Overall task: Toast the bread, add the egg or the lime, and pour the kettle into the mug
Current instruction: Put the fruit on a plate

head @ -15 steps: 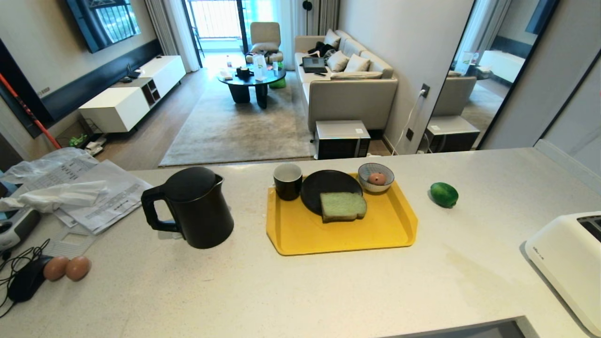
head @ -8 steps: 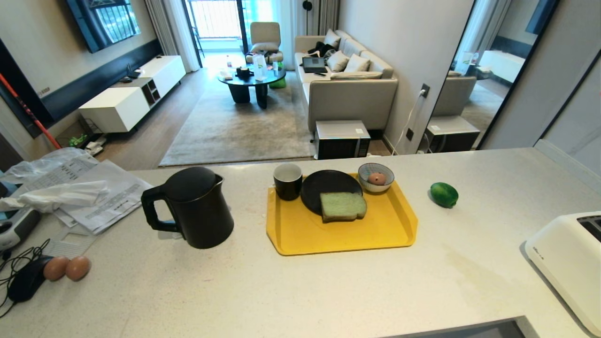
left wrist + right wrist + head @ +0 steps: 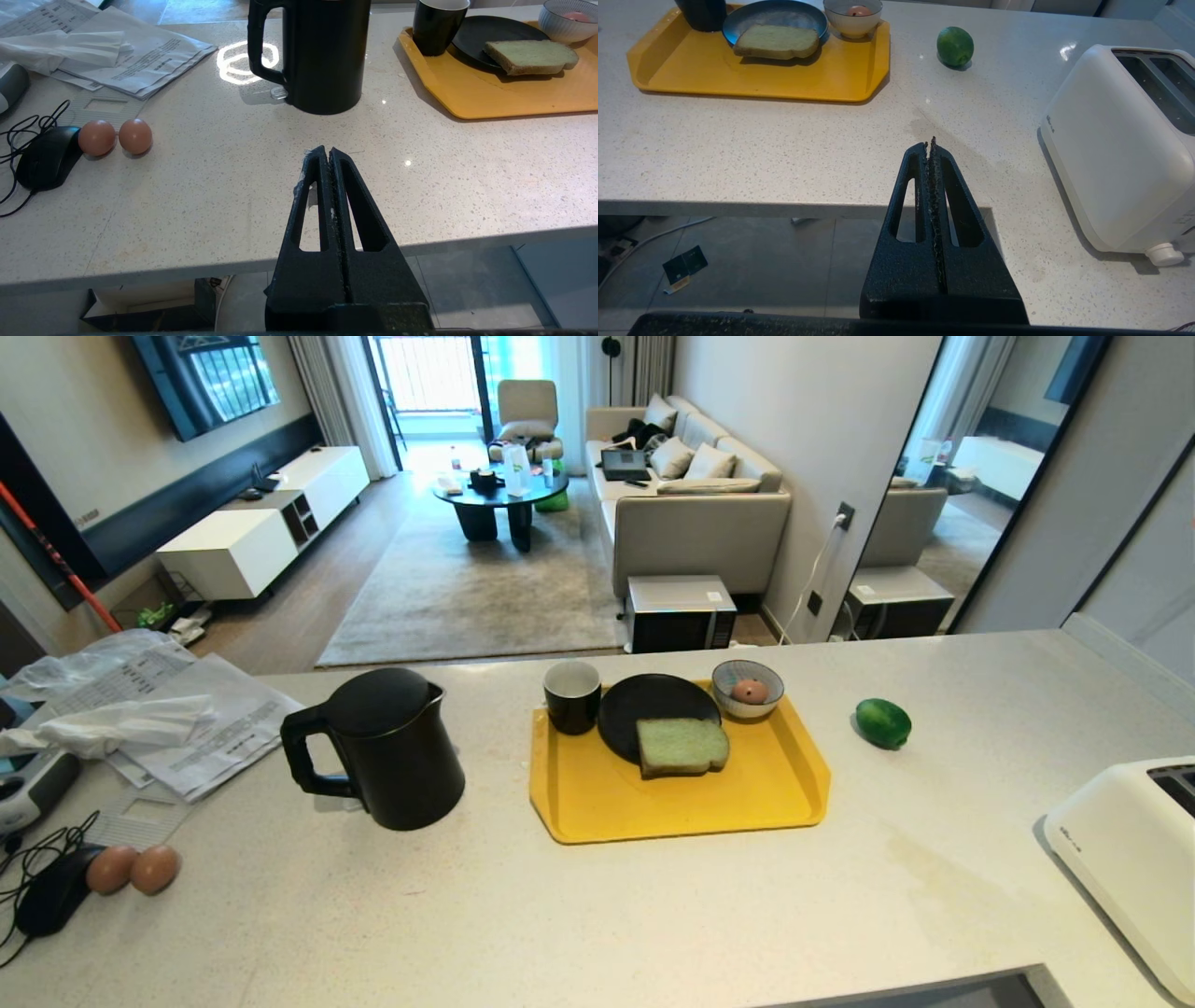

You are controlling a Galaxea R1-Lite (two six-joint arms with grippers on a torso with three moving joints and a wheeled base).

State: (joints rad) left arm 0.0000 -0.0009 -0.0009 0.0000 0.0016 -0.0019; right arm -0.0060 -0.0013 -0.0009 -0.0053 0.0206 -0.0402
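Note:
The pale green bread [image 3: 681, 746] lies half on a black plate [image 3: 644, 702] on the yellow tray [image 3: 681, 807]. The black mug [image 3: 571, 695] stands at the tray's far left corner. A striped bowl [image 3: 747, 689] at the far right corner holds an egg [image 3: 749, 691]. The lime [image 3: 882, 722] rests on the counter right of the tray. The black kettle [image 3: 387, 747] stands left of the tray, handle to the left. My left gripper [image 3: 328, 154] is shut and empty near the counter's front edge, short of the kettle [image 3: 322, 51]. My right gripper [image 3: 930, 142] is shut and empty, short of the lime [image 3: 955, 45].
A white toaster [image 3: 1134, 859] sits at the right edge, slots up. Two brown eggs [image 3: 133, 870] lie beside a black mouse [image 3: 51, 896] with its cable at the left. Papers and a plastic bag [image 3: 140, 709] cover the far left corner. Both arms are outside the head view.

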